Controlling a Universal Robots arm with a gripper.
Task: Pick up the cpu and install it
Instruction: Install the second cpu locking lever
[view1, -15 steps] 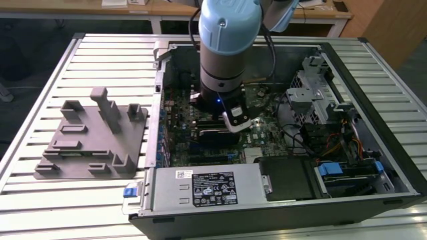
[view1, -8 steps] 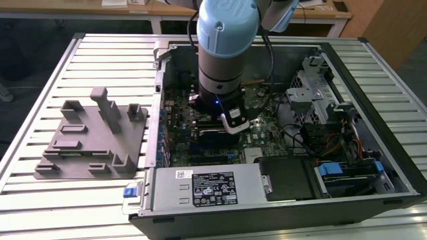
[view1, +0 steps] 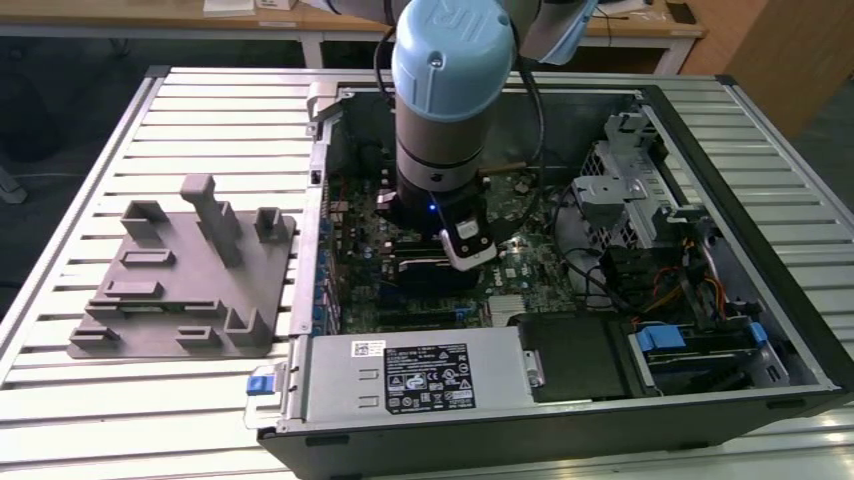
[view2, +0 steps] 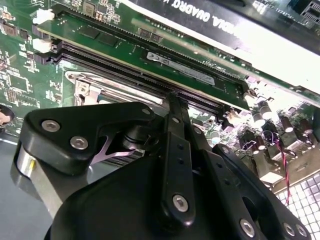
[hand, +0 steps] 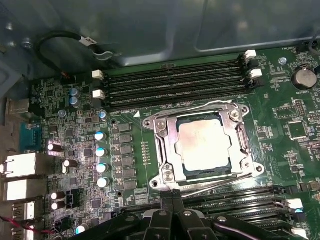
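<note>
CPU (hand: 206, 145), silver top up, sits flat inside the socket frame (hand: 165, 150) on the green motherboard (hand: 60, 100) in the first wrist view, square to the frame's opening, so it looks already seated rather than carried. The socket's metal frame surrounds it on all sides, and thin wire levers run along its edge; whether they are latched is hard to judge. Rows of empty memory slots (hand: 175, 82) lie just beside the socket. The pincer (hand: 172, 200) hangs close over the board just beside the socket, its black fingers (view2: 177, 130) drawn together into one narrow tip with nothing between them, so it is closed and empty. That slim closed tip would suit pressing or nudging a small part of the socket rather than grasping. In the exterior view the arm (view1: 447, 120) reaches straight down into the opened computer case (view1: 747, 200), which lies on its side on the slatted counter (view1: 80, 400); a grey pegged tray (view1: 187, 290) rests right beside it.
</note>
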